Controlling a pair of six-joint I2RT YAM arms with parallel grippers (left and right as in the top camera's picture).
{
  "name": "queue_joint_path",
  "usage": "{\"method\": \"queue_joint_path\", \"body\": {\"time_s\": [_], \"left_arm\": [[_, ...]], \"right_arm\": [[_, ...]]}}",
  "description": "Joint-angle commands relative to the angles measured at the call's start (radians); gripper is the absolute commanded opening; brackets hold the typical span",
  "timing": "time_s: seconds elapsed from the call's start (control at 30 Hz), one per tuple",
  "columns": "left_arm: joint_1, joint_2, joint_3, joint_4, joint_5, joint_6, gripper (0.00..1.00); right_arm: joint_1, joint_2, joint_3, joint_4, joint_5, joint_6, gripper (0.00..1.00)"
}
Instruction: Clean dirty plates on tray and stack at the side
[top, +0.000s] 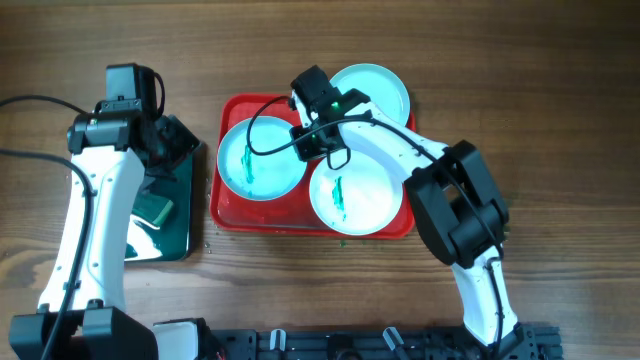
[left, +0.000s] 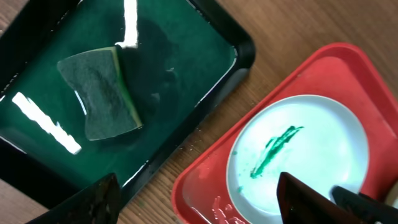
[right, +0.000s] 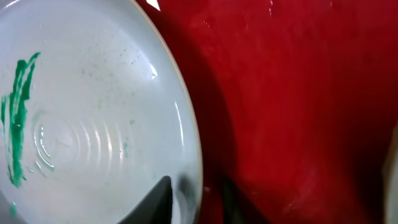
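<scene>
The red tray holds two plates with teal smears: a left one and a front right one. A third pale plate lies at the back right, partly over the tray's rim, with no smear showing. My right gripper is at the left plate's right rim. In the right wrist view its fingers straddle the rim of the smeared plate over the tray, closing on it. My left gripper is open and empty, above the gap between basin and tray.
A black basin with green liquid stands left of the tray and holds a green sponge. The left wrist view shows the sponge lying flat in the basin. Bare wooden table surrounds everything.
</scene>
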Motion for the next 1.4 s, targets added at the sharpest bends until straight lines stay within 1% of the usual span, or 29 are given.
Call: {"method": "queue_joint_path", "body": {"time_s": [0.0,0.1,0.17,0.33,0.53,0.6,0.67,0.87,0.93,1.0,1.1,1.2,1.3,1.37], "left_arm": [[0.01,0.002,-0.048,0.002,-0.039,-0.051,0.74],[0.029,0.002,-0.085,0.003,-0.066,-0.086,0.74],[0.04,0.002,-0.101,0.007,-0.067,-0.087,0.72],[0.047,0.002,-0.151,0.039,-0.079,-0.087,0.71],[0.048,0.002,-0.237,0.126,-0.16,-0.088,0.68],[0.056,0.002,-0.257,0.151,-0.2,-0.102,0.64],[0.074,0.002,-0.263,0.161,-0.236,-0.159,0.59],[0.127,0.022,-0.305,0.275,-0.235,-0.166,0.43],[0.133,0.051,-0.309,0.286,-0.236,-0.165,0.4],[0.143,0.083,-0.309,0.296,-0.236,-0.165,0.4],[0.161,0.135,-0.309,0.312,-0.238,-0.165,0.38],[0.192,0.198,-0.309,0.323,-0.238,-0.165,0.33],[0.207,0.223,-0.309,0.348,-0.229,-0.161,0.33],[0.208,0.233,-0.309,0.385,-0.189,-0.106,0.34]], "right_arm": [[0.021,0.029,0.01,-0.001,0.002,0.131,0.18],[0.034,0.029,-0.001,-0.002,0.057,0.155,0.07],[0.037,0.029,-0.001,-0.001,0.058,0.154,0.04],[0.037,0.029,-0.001,-0.002,0.061,0.152,0.04],[0.037,0.029,-0.001,-0.002,0.06,0.142,0.04],[0.037,0.029,-0.001,-0.002,0.06,0.13,0.04],[0.038,0.029,-0.001,0.0,0.052,0.117,0.04],[0.04,0.029,-0.001,-0.001,0.053,0.117,0.04],[0.04,0.029,-0.001,-0.001,0.053,0.116,0.04],[0.041,0.029,-0.001,-0.001,0.053,0.116,0.04],[0.041,0.029,-0.001,-0.001,0.053,0.117,0.04],[0.041,0.029,-0.001,0.001,0.054,0.117,0.05],[0.041,0.029,-0.001,0.004,0.053,0.117,0.05],[0.041,0.029,-0.001,0.004,0.053,0.117,0.05]]}}
